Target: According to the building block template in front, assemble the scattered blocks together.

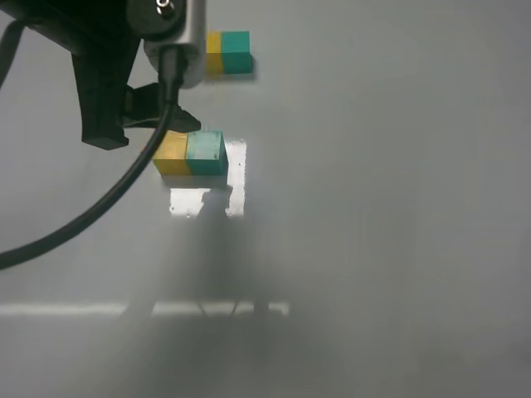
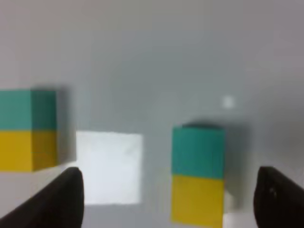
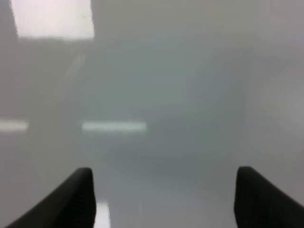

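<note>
The scattered blocks lie joined on the grey table: the yellow cube (image 1: 172, 153) on the left touches the teal-green cube (image 1: 206, 152) on the right. The template (image 1: 228, 53), a smaller yellow-teal bar, sits behind them. My left gripper (image 1: 170, 116) hovers just behind and left of the yellow cube, open and empty. In the left wrist view the joined cubes (image 2: 197, 173) stand between the open fingertips (image 2: 66, 199), and the template (image 2: 26, 130) is at the edge. My right gripper (image 3: 166, 199) is open over bare table and does not show in the high view.
A black cable (image 1: 99, 207) loops from the left arm across the table's left side. Bright light patches (image 1: 236, 178) lie on the grey surface beside the cubes, and a bright strip (image 1: 166, 308) lies nearer the front.
</note>
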